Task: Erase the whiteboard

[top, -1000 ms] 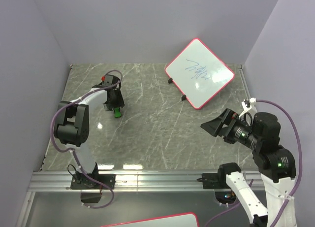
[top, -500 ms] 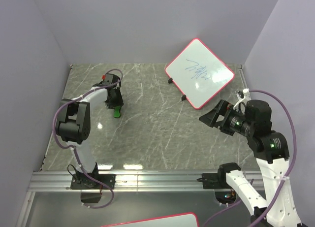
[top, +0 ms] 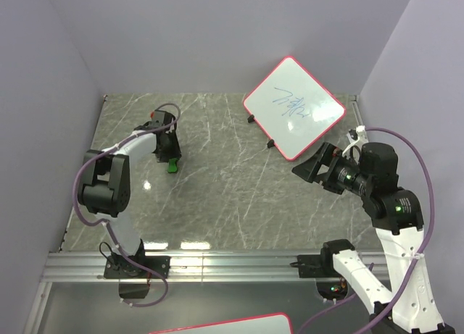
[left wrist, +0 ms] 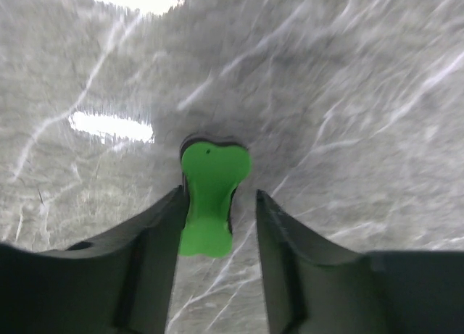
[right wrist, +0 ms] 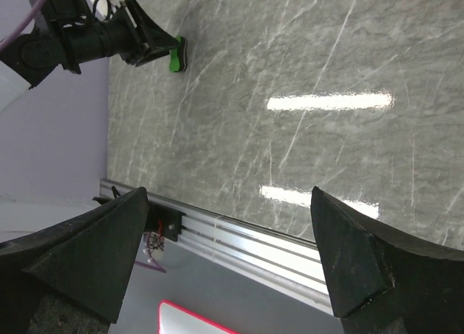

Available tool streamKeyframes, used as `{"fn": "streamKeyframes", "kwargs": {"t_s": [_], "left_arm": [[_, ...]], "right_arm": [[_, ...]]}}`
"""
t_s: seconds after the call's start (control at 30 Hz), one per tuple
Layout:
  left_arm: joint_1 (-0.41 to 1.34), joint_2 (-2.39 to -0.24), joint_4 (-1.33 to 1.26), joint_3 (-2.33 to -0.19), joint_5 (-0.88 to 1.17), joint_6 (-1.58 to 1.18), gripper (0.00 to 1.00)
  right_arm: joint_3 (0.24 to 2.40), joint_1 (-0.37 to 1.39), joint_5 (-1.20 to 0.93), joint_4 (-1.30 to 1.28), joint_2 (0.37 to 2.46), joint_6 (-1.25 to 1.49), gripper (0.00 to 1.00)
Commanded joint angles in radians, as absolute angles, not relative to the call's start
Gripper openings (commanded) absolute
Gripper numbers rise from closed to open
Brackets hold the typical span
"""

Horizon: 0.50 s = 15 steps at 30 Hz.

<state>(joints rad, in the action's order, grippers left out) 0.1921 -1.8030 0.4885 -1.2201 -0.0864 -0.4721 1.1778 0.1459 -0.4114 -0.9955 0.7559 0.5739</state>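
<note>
grey marble-look surface (top: 217,182) with white veins; the whiteboard (top: 293,107) stands tilted on its little black feet; green eraser (top: 172,164) lies well left of the whiteboard, slightly nearer

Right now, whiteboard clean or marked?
Marked: blue pen scribble runs across the middle of the whiteboard in the top view.

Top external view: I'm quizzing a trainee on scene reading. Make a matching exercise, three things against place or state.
1. whiteboard
2. green eraser
3. right end effector

A. on the table, between the fingers of the left end effector
B. wide open, empty
C. far right, blue scribble on it

Pairs: 1-C, 2-A, 3-B
</note>
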Motion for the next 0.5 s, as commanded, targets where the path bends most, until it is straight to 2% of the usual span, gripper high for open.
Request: {"fn": "streamKeyframes", "kwargs": {"t_s": [0.0,0.13,0.33,0.47], "left_arm": [[0.192,-1.795,0.476,-1.192,-0.067,-0.469,0.51],[0.193,-1.802,0.469,-1.189,-0.075,-0.466,0.54],[0.192,-1.833,0.459,-1.178,-0.081,-0.468,0.44],[0.192,-1.859,0.456,-1.172,-0.08,-0.474,0.42]], "right_arm": [[1.201,0.144,-0.403,-0.973,0.761,0.535,1.0],[1.201,0.144,-0.405,-0.974,0.765,0.531,1.0],[1.198,0.144,-0.402,-0.973,0.765,0.528,1.0],[1.207,0.144,-0.388,-0.989,0.773,0.503,1.0]]}}
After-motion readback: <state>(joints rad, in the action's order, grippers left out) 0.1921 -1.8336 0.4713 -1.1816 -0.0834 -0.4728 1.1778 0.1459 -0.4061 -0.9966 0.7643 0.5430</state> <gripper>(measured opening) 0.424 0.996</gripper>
